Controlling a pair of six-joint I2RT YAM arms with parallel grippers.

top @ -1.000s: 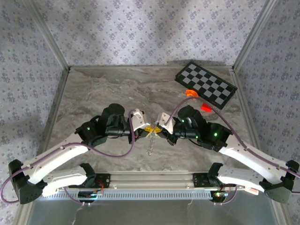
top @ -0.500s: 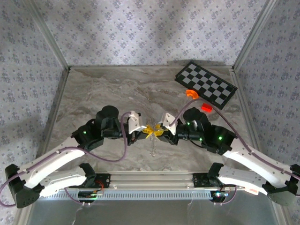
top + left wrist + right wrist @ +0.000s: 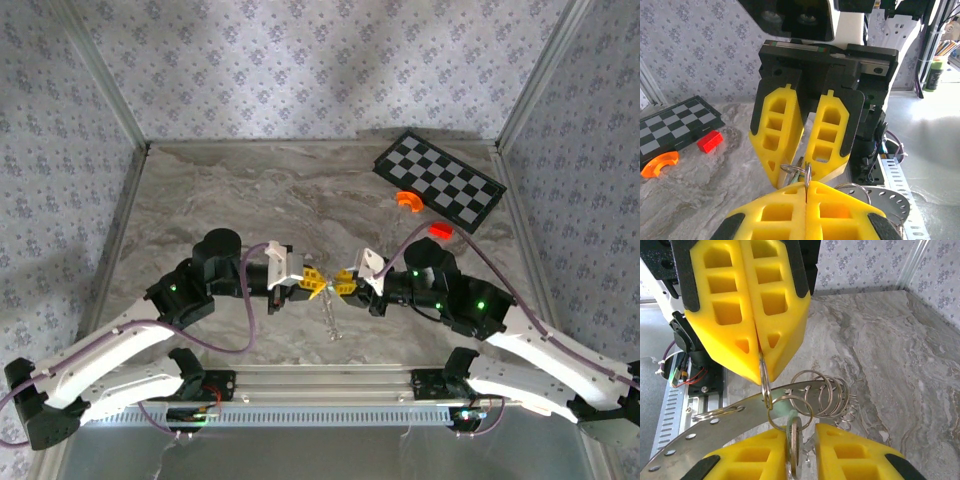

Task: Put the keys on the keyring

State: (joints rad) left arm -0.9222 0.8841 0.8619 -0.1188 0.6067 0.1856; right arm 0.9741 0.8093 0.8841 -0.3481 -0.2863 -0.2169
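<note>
My left gripper [image 3: 312, 283] and right gripper [image 3: 344, 282] meet tip to tip over the near middle of the table. The left gripper [image 3: 806, 187] is shut on the edge of a thin silvery keyring [image 3: 806, 175], which sticks up from between its yellow fingers. In the right wrist view that keyring [image 3: 765, 385] links to a second ring carrying a flat grey key [image 3: 794, 440]. The key stands between the fingers of my right gripper [image 3: 805, 434], against the left one, with a clear gap to the other. A holed metal strip with wire rings hangs below.
A curved metal strip [image 3: 730, 420] with holes carries several more wire rings [image 3: 835, 395] under the grippers. A checkerboard [image 3: 440, 180], an orange curved piece [image 3: 407, 200] and a red block [image 3: 440, 230] lie at the back right. A perforated rail runs along the near edge.
Both grippers have risen a little, tips still together. The hanging strip came along with them. The left arm swung out leftward.
</note>
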